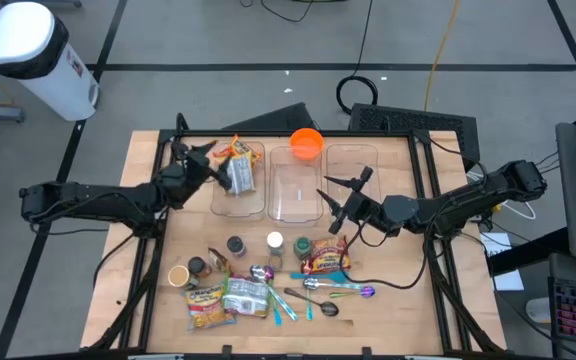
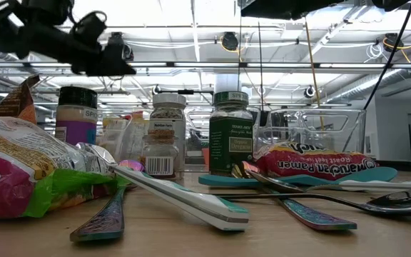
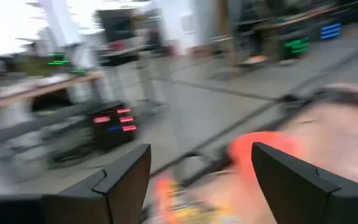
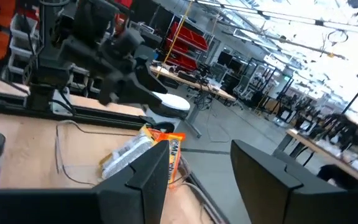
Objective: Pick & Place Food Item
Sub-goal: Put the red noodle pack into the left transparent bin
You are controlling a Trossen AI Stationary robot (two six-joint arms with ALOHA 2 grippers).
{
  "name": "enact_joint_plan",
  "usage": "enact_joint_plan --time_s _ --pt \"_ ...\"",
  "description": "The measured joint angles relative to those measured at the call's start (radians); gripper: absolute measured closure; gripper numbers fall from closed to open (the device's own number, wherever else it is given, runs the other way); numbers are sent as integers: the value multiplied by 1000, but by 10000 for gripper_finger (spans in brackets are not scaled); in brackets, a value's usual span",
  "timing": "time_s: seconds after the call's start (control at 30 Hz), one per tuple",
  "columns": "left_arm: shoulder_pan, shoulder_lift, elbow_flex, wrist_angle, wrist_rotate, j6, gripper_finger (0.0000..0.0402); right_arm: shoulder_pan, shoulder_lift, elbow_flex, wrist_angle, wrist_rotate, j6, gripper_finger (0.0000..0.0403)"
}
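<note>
My left arm reached in high from the left edge of the bench, its jaws apart and empty above the left clear container. In that container lay the food item, a snack packet in orange and silver wrapping, well below my left jaws; they did not touch it. My right arm came in from the right edge, bent at the elbow, with its jaws also apart and empty, raised over the gap between the middle container and the right container.

An orange bowl sat at the back rim of the middle container. Toward the front of the wooden bench stood several spice jars, a ramen packet, more snack bags and a scatter of spoons with coloured handles.

Beyond the bench, a white bin stood on the grey floor at back left. The low view showed a workshop ceiling with bright strip lights.
</note>
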Motion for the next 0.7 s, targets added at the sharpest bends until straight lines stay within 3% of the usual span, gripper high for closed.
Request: enact_joint_plan --time_s 0.13,0.3,0.37,0.57,0.7 --pt "-59 -20 80 -139 121 -110 119 33 0 2 -24 -2 27 234" --pt "-118 -19 161 -319 264 -209 119 96 0 43 -188 -23 80 227" --pt "-136 -20 167 -324 283 -221 119 114 0 73 -313 -88 160 225" --pt "-168 -23 167 -309 276 -247 119 132 6 120 -696 -422 447 230" --pt "-179 -19 167 -293 275 -306 119 144 42 58 -756 -446 525 230"
